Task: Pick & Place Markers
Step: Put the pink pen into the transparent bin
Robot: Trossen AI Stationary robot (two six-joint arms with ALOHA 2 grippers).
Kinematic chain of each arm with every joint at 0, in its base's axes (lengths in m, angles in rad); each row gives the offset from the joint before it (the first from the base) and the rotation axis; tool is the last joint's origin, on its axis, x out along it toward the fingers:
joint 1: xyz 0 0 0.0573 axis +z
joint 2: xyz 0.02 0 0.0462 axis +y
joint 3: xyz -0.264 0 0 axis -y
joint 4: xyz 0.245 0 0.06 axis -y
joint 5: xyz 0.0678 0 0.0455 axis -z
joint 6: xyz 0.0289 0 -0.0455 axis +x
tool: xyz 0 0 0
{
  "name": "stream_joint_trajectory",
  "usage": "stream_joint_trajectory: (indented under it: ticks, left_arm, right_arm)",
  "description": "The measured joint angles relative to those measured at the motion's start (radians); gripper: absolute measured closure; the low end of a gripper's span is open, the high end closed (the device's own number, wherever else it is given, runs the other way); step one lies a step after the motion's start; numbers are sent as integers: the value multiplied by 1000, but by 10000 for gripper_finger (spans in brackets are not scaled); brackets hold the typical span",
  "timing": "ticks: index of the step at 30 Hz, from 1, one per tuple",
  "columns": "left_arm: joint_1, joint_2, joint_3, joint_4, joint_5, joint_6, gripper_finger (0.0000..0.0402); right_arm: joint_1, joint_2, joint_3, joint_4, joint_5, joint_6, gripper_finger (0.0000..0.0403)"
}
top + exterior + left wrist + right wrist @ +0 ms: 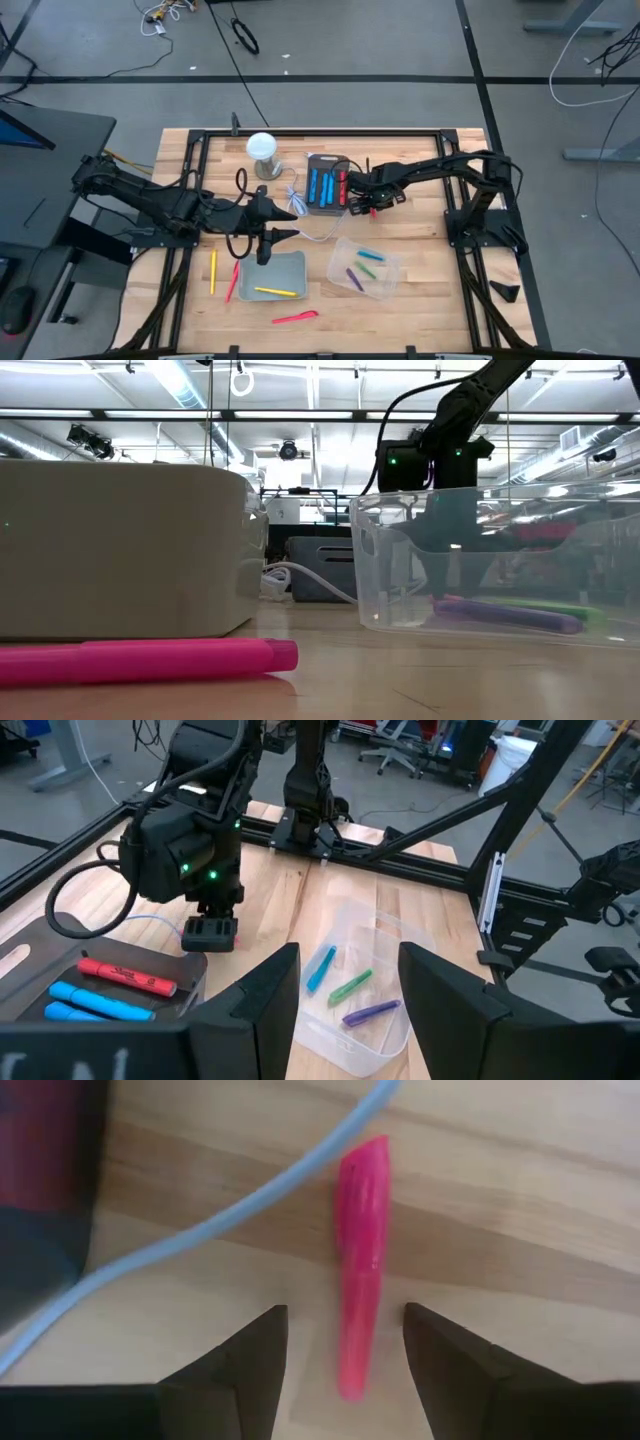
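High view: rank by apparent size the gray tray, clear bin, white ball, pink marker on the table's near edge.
1-2. gray tray and clear bin: alike, not ranked.
3. pink marker, longer but thin.
4. white ball.

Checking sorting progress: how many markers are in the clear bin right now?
3, lying side by side in the bin: blue marker, green marker in the middle, purple marker. None appears hidden.

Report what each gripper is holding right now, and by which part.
Nothing is held. The right gripper is open over a pink marker lying on the table, not yet gripping it. The left gripper is open and empty.
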Motion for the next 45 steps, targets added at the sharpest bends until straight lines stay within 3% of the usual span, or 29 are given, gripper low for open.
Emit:
stream_joint_trajectory:
  ticks: [6, 18, 22, 35, 45]
  left_arm:
    - [0, 0, 0, -1, 0, 0, 223]
    - [0, 0, 0, -3, 0, 0, 223]
    - [0, 0, 0, -4, 0, 0, 223]
    - [0, 0, 0, -5, 0, 1, 223]
    - [0, 0, 0, -5, 0, 1, 223]
  right_arm:
    - [-1, 11, 2, 10, -2, -4, 221]
    - [-6, 12, 2, 13, -6, -1, 355]
    - [-2, 8, 2, 11, 14, -3, 384]
    - [26, -161, -1, -105, 23, -8, 385]
    - [116, -292, -1, -233, 18, 94, 386]
